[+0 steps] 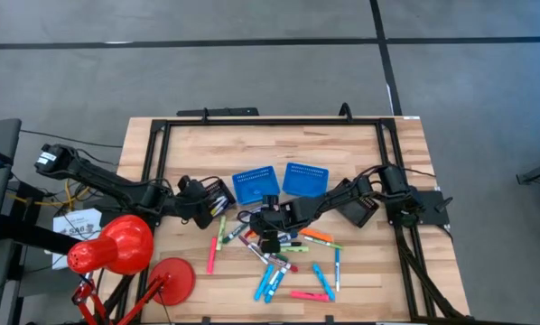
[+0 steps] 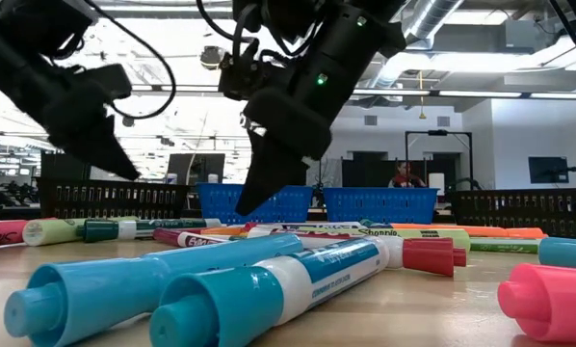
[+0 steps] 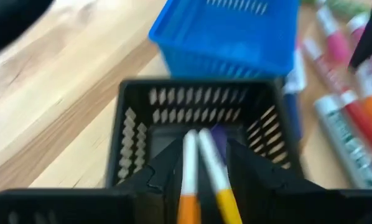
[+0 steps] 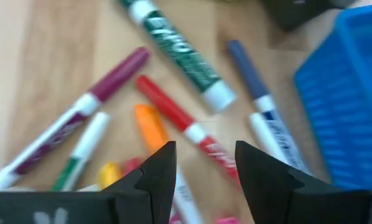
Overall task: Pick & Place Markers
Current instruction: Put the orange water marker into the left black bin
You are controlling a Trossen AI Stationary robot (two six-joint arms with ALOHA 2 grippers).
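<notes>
The right claw (image 4: 201, 171) is hanging partly open over the markers (image 1: 288, 257) with nothing between its fingers, a red marker (image 4: 180, 121) and an orange marker (image 4: 152, 127) lying just beneath the gap. The left claw (image 3: 204, 171) is hovering over a black tray (image 3: 198, 118), spread around two markers there; whether it is gripping them is unclear. On the wooden surface (image 1: 360, 171), the markers are lying scattered at the right claw's six o'clock, two blue baskets (image 1: 279, 181) at twelve. Beyond the surface, a person (image 2: 401, 173) is sitting in the room.
</notes>
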